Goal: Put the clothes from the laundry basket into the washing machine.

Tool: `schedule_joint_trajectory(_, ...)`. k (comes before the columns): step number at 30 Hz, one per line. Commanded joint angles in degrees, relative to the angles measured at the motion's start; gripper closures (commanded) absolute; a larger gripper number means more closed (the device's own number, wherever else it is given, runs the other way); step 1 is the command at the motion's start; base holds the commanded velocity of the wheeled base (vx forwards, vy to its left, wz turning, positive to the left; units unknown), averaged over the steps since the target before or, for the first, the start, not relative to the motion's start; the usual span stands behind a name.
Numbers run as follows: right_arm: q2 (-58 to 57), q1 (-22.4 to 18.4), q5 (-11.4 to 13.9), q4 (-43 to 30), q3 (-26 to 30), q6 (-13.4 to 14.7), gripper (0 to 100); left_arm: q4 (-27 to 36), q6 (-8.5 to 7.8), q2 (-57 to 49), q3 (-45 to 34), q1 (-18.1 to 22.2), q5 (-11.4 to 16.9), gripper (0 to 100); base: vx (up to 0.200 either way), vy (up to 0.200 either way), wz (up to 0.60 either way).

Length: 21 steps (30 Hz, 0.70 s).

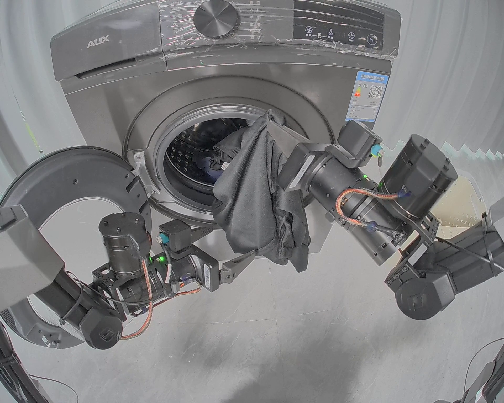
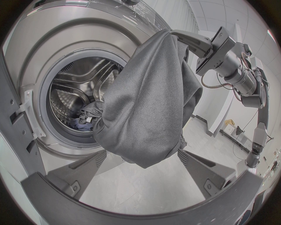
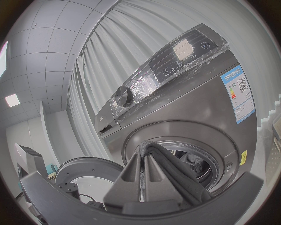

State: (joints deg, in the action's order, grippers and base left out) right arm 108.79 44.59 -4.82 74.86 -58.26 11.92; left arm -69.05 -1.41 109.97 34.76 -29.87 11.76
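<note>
"What's happening at the washing machine (image 1: 210, 78)?"

"Loading step. The right pincer (image 3: 142, 156) is clamped on the top of a dark grey garment (image 1: 252, 194), which hangs across the right rim of the door opening, mostly outside the drum (image 2: 73, 88)."

"Next?"

"My guess: push it deeper past the rim, then let go beside the clothes already inside (image 2: 85, 120)."

"And the left pincer (image 1: 241, 264)?"

"Spread wide, holding nothing, just under the hem."

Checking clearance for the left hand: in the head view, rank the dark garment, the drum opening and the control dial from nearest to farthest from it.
1. Dark garment, hanging just beside the left hand.
2. Drum opening, above it.
3. Control dial, on the top panel.
</note>
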Motion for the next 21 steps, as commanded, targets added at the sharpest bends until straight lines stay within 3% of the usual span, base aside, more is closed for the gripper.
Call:
schedule_joint_trajectory(1,-0.1,-0.1,0.0,0.0,0.0,-0.1,100,-0.1,0.01,1.7,0.7,0.0,0.1,0,0.0,0.0,0.0)
schedule_joint_trajectory(7,-0.1,-0.1,0.0,0.0,-0.2,0.0,100,-0.2,0.1,3.5,2.7,0.1,-0.1,0,0.0,0.0,0.0)
schedule_joint_trajectory(12,-0.1,0.6,0.0,0.1,0.0,0.0,100,-3.1,0.1,7.5,6.6,0.6,-2.8,0,0.0,0.0,0.0)
schedule_joint_trajectory(21,-0.1,0.8,-0.1,0.2,-0.1,0.1,100,-3.3,0.1,10.6,10.7,0.2,-4.5,0,0.0,0.0,0.0)
